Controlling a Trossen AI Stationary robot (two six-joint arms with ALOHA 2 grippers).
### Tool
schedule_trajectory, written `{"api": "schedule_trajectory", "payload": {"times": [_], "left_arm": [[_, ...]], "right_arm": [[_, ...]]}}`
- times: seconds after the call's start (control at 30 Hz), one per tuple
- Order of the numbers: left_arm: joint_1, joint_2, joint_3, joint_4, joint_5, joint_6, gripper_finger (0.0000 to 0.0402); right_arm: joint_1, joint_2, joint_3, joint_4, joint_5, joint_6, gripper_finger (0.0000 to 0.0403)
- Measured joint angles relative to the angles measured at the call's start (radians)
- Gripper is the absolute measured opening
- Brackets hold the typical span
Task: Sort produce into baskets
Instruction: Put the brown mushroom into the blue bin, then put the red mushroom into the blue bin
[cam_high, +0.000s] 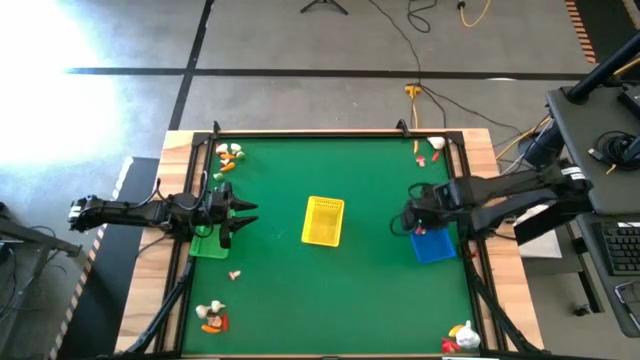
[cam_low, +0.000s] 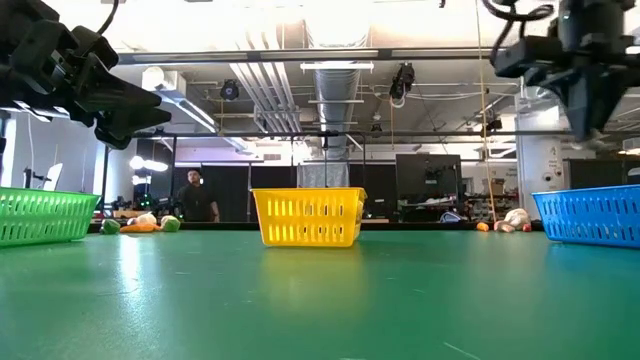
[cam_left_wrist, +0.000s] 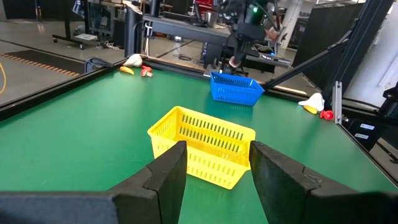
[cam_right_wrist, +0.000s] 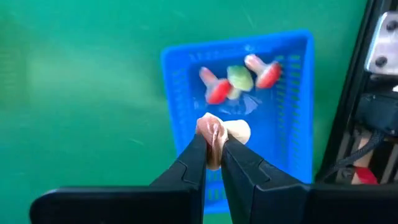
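Right gripper (cam_right_wrist: 213, 152) pinches a cream piece (cam_right_wrist: 217, 134) above the blue basket (cam_right_wrist: 180, 68) (left gripper (cam_left_wrist: 217, 174) waits, half-open); I'd release there, straight below the jaws.

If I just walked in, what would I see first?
Probably the right gripper, hanging over the blue basket at the table's right side and pinching a small cream toy piece. Then the bright yellow basket in the middle of the green table, with the open left gripper over the green basket.
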Motion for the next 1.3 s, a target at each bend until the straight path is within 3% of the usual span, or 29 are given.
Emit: {"api": "schedule_trajectory", "payload": {"times": [0.2,0.43,0.73,0.93,1.1,1.3], "left_arm": [[0.000,0.000,0.000,0.000,0.000,0.000,0.0158],[0.000,0.000,0.000,0.000,0.000,0.000,0.0158],[0.000,0.000,0.000,0.000,0.000,0.000,0.0158],[0.000,0.000,0.000,0.000,0.000,0.000,0.0158],[0.000,0.000,0.000,0.000,0.000,0.000,0.0158],[0.000,0.000,0.000,0.000,0.000,0.000,0.0158]], "right_arm": [[0.012,0.053,-0.089,0.030,-0.014,-0.018,0.0034],[0.000,0.102,-0.188,0.114,-0.051,-0.033,0.0068],[-0.044,0.115,-0.202,0.160,0.050,-0.060,0.0125],[-0.066,0.110,-0.157,0.189,0.064,-0.104,0.0146],[-0.092,0.104,-0.041,0.145,0.142,-0.163,0.0160],[-0.221,0.104,0.100,0.036,0.226,-0.264,0.0171]]}}
